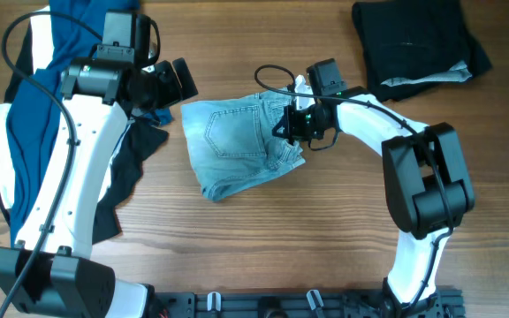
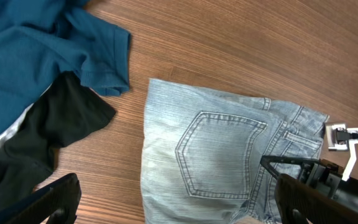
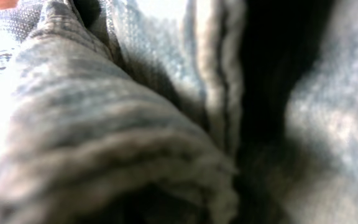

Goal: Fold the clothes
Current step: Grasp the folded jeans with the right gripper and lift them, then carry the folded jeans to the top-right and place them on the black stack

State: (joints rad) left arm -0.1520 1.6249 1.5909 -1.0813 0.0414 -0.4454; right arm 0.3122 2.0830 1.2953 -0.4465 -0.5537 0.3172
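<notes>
Pale denim shorts [image 1: 237,146] lie folded at the table's middle, back pocket up; they also show in the left wrist view [image 2: 216,149]. My right gripper [image 1: 288,124] is down on their right edge by the waistband, where the cloth bunches up. It also shows in the left wrist view [image 2: 288,165]. The right wrist view is filled with blurred denim [image 3: 135,124] pressed close and my fingers there are hidden. My left gripper [image 1: 179,79] is open and empty, held above the table at the shorts' left edge; its fingers [image 2: 179,208] are spread wide.
A deep-blue garment [image 1: 34,132], a black one [image 1: 126,168] and a white one [image 1: 3,150] lie heaped at the left under my left arm. A folded black garment [image 1: 418,40] lies at the back right. Bare wood shows in front of the shorts.
</notes>
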